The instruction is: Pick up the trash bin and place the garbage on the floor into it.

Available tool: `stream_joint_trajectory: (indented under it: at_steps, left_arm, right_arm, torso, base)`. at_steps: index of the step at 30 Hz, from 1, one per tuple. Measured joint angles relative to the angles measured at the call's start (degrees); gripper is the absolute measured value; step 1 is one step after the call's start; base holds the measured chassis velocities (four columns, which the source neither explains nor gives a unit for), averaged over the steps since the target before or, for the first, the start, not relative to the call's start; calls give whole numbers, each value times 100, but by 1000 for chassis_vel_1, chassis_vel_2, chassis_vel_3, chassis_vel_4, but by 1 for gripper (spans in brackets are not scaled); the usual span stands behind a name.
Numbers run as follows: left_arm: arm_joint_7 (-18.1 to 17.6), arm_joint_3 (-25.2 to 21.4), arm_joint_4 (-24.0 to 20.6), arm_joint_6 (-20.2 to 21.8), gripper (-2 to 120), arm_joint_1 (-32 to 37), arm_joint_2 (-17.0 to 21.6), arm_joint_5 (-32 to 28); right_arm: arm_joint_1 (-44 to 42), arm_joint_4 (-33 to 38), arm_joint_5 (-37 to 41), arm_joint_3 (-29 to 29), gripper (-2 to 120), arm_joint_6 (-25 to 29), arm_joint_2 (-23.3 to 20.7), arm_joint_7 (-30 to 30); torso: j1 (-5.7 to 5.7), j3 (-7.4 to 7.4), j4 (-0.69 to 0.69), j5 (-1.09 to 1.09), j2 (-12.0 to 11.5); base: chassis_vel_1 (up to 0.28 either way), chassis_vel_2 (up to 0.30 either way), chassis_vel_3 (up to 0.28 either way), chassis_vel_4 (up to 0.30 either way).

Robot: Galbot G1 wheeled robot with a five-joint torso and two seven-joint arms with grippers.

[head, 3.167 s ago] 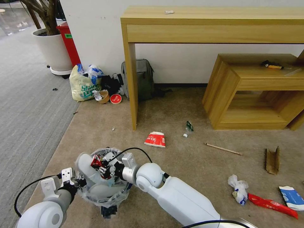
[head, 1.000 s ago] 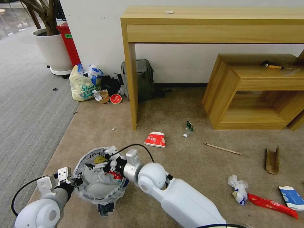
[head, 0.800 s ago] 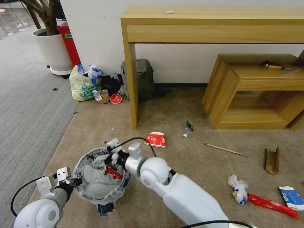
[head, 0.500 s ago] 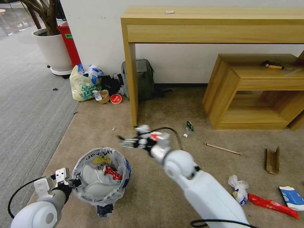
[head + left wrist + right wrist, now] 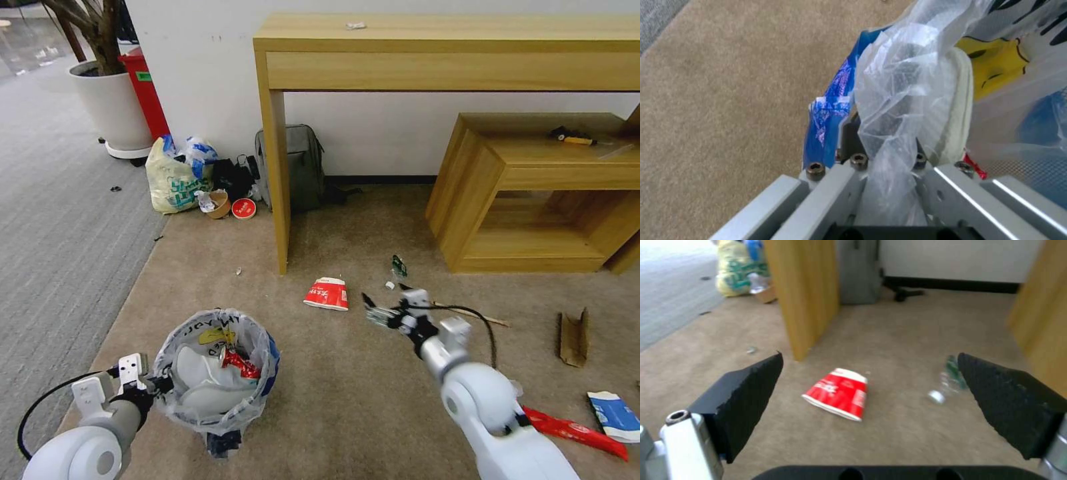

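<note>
My left gripper (image 5: pixel 152 385) is shut on the left rim of the trash bin (image 5: pixel 213 400) and holds it low over the beige floor (image 5: pixel 333 387). Up close, my left gripper (image 5: pixel 885 156) pinches the crinkly liner bag (image 5: pixel 907 83) together with the rim. White slippers (image 5: pixel 193 373) and a crushed red can (image 5: pixel 237 363) lie inside. My right gripper (image 5: pixel 377 313) hangs open and empty over the carpet, just right of the red-white paper cup (image 5: pixel 327 293). From the wrist, my right gripper (image 5: pixel 870 356) frames that cup (image 5: pixel 838 393) and the small bottle (image 5: pixel 951 376).
A wooden stick (image 5: pixel 490 321), cardboard scrap (image 5: pixel 573 337), red wrapper (image 5: pixel 573 432) and blue-white cup (image 5: pixel 613 417) lie to the right. The desk leg (image 5: pixel 277 180) and a low wooden shelf (image 5: pixel 533 193) stand behind. A yellowish shopping bag (image 5: pixel 175 177) and backpack (image 5: pixel 297 167) sit by the wall.
My right gripper let the red can go into the bin, pulled out, and swung right across the carpet past the red-white cup. The bin stays held by my left gripper.
</note>
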Motion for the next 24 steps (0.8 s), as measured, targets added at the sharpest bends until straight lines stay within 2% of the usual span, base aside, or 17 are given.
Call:
stream_joint_trajectory:
  at_steps: [5, 12, 24]
  left_arm:
    - [82, -32, -13, 0, 0, 24, -31, 23]
    - [107, -12, -65, 0, 0, 41, -63, 41]
    - [118, 2, -107, 0, 0, 68, -43, 36]
  right_arm:
    - [-594, 356, -206, 585, 100, 123, 218, -72]
    - [-1034, 616, -382, 1118, 100, 230, 414, -293]
    - [-1460, 764, -481, 1513, 100, 439, 600, -419]
  torso:
    - [0, 1, 1, -2, 0]
    - [0, 1, 1, -2, 0]
    - [0, 1, 1, -2, 0]
  base:
    - [0, 0, 0, 0]
    - [0, 0, 0, 0]
    - [0, 0, 0, 0]
